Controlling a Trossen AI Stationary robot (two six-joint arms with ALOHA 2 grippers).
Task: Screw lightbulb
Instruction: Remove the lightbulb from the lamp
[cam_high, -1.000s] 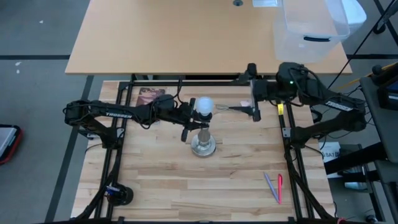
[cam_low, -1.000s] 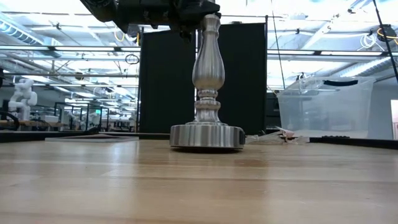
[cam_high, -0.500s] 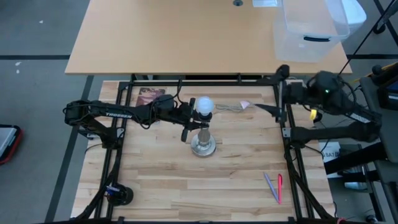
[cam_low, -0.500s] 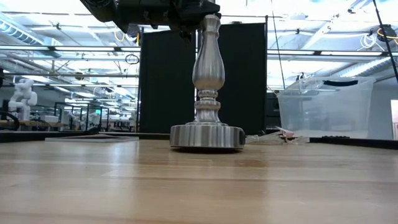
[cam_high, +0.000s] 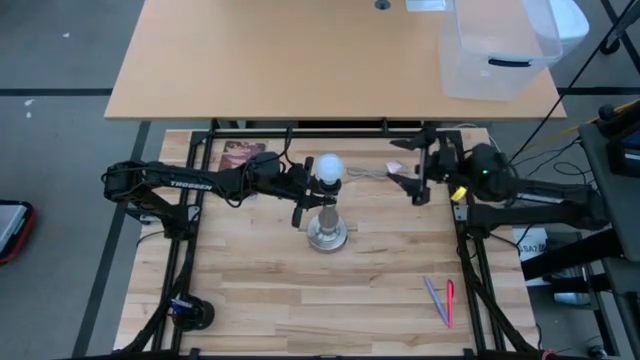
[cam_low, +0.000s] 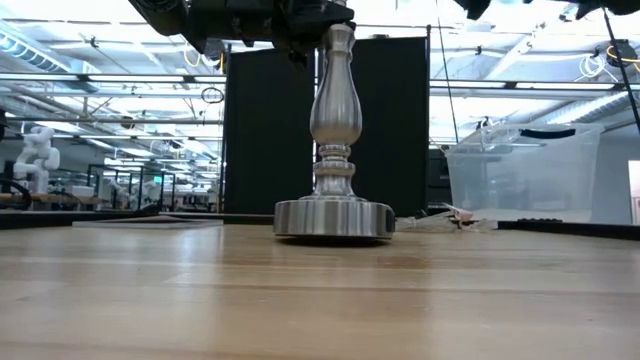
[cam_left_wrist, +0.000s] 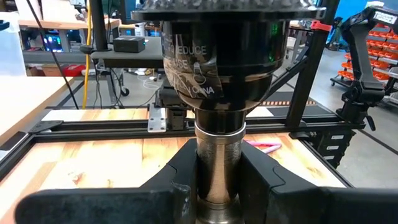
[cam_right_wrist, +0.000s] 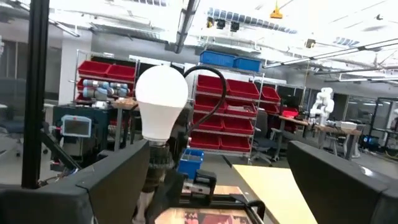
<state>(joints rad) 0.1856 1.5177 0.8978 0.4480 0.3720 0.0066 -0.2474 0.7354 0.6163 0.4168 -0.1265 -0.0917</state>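
Left gripper (cam_left_wrist: 217, 186) pinching stand at its neck; twist off-axis and you cross-thread lightbulb in stand (cam_high: 327, 235). Right gripper (cam_high: 418, 178) spread, empty.

Frosted white lightbulb (cam_high: 329, 168) upright over the silvery stand (cam_high: 327, 234) — base down, globe up.

Pear-shaped, its round globe shows bright white from above and in the right wrist view (cam_right_wrist: 161, 102); the grey metallic screw base (cam_left_wrist: 217, 158) points straight down and sits in the black socket above the left gripper's (cam_high: 312, 205) two dark fingers — near the middle of the wooden table (cam_high: 250, 290), at the top of the stand's column.
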